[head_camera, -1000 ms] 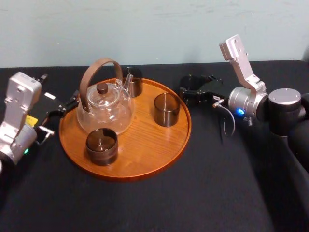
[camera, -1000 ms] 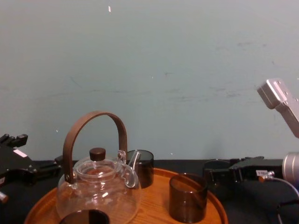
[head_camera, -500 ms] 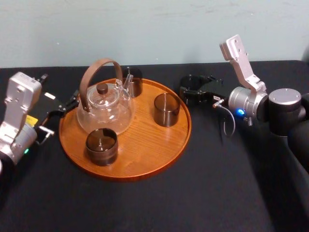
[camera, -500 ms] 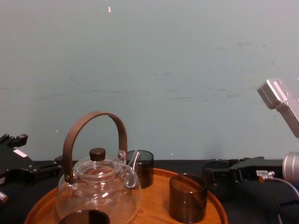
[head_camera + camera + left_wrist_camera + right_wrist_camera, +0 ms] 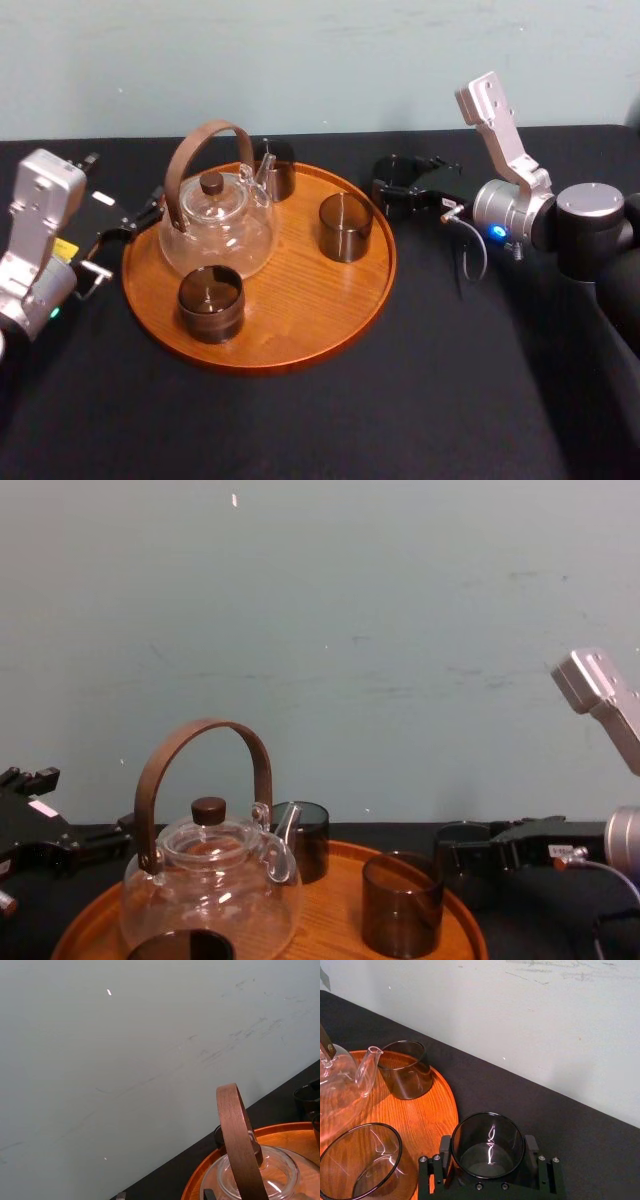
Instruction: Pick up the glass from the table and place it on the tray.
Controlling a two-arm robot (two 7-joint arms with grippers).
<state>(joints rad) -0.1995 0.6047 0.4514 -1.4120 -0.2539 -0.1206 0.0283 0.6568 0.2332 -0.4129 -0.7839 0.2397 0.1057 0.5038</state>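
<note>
We record an orange-brown grained tray (image 5: pixel 300 310), a matte black table (image 5: pixel 420 400), a smoky dark glass (image 5: pixel 487 1147) and a clear, brown-handled teapot (image 5: pixel 218 228).

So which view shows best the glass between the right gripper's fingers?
The right wrist view: the glass is close, rim and bottom clear, with the right gripper's fingers at its sides. The head view shows a small dark ring, the chest view a dim side outline.

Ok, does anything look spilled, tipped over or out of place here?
Nothing is spilled or tipped. One glass is off the tray, just past its right rim, between the right gripper's fingers. The teapot stands upright on the tray; the left gripper sits at its left.
</note>
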